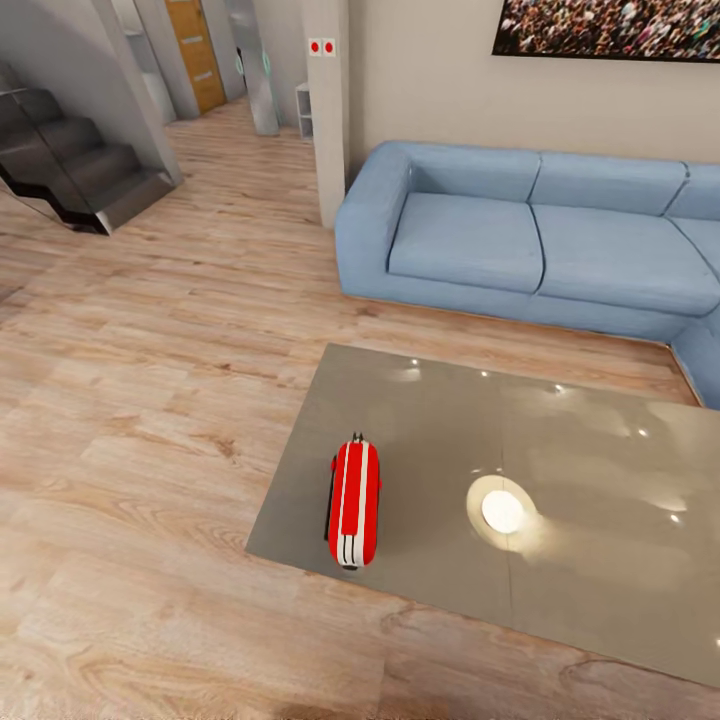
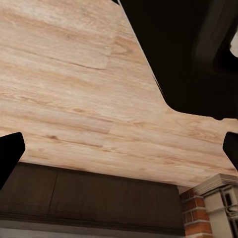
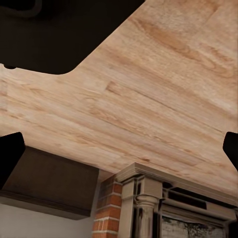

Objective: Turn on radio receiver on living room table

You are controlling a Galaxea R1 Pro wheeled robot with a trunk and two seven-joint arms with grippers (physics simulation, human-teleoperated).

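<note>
**Over bare floor: both grippers wide apart, radio lying on the table's near left**

In the left wrist view, the left gripper (image 2: 119, 148) has its two dark fingertips (image 2: 10, 151) at opposite edges of the picture, spread wide with nothing between them. Beyond them lies light plank floor (image 2: 74, 84), with a dark rounded part of the robot's own body over it, a dark brown panel and the corner of a brick pillar (image 2: 196, 215).

In the right wrist view, the right gripper (image 3: 119, 148) stands the same way: fingertips (image 3: 9, 153) far apart, holding and touching nothing. The same plank floor lies beyond, along with a brick column and the carved grey surround of a fireplace (image 3: 163, 198).

In the head view, the radio (image 1: 354, 503) lies flat on the table (image 1: 600, 520), near the table's left edge and towards its near left corner. Its long axis runs near to far, the white-striped red face is up, and the thin black handle runs along its left side. To its right, well apart, the glossy top carries the bright round reflection of a lamp (image 1: 502, 512). Nothing else rests on the table.

Beyond the table stands a blue sofa (image 1: 500, 240), under a framed crowd picture (image 1: 610, 28) on the beige wall. Far left, dark stairs (image 1: 75, 170) rise from the floor, and a passage leads off to a wooden door (image 1: 197, 50).
</note>
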